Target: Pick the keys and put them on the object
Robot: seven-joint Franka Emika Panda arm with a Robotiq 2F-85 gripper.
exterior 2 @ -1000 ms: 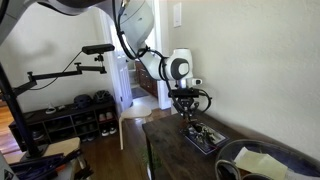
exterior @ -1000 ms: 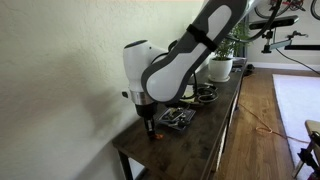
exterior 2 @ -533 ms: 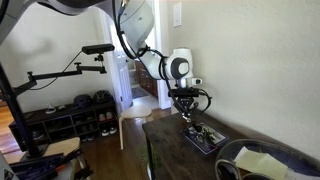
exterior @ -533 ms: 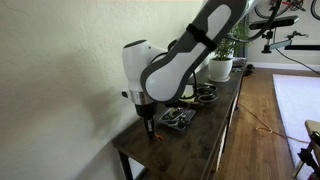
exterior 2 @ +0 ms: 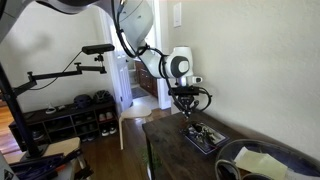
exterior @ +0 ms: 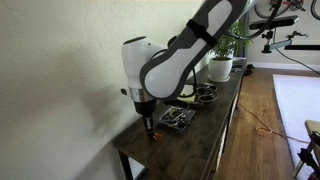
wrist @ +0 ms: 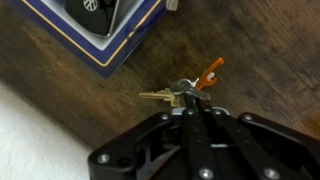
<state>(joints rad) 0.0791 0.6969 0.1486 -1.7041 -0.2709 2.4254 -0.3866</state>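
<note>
In the wrist view the keys (wrist: 183, 92) are a small bunch with a brass key pointing left and an orange-red tag (wrist: 210, 71), over the dark wooden table (wrist: 260, 60). My gripper (wrist: 189, 106) has its fingers pressed together on the key ring. The object (wrist: 95, 30), a flat rectangle with a dark blue border and pale edge, lies apart from the keys at the top left. In both exterior views my gripper (exterior: 150, 127) (exterior 2: 187, 113) points down near the table's end, beside the object (exterior: 178, 117) (exterior 2: 203, 137).
A round dark dish (exterior: 206, 94) and a white plant pot (exterior: 220, 68) stand farther along the table. The wall (exterior: 60, 90) runs close beside the arm. A large dark dish (exterior 2: 262, 160) fills one near corner. The table's end edge (exterior: 125, 152) is near the gripper.
</note>
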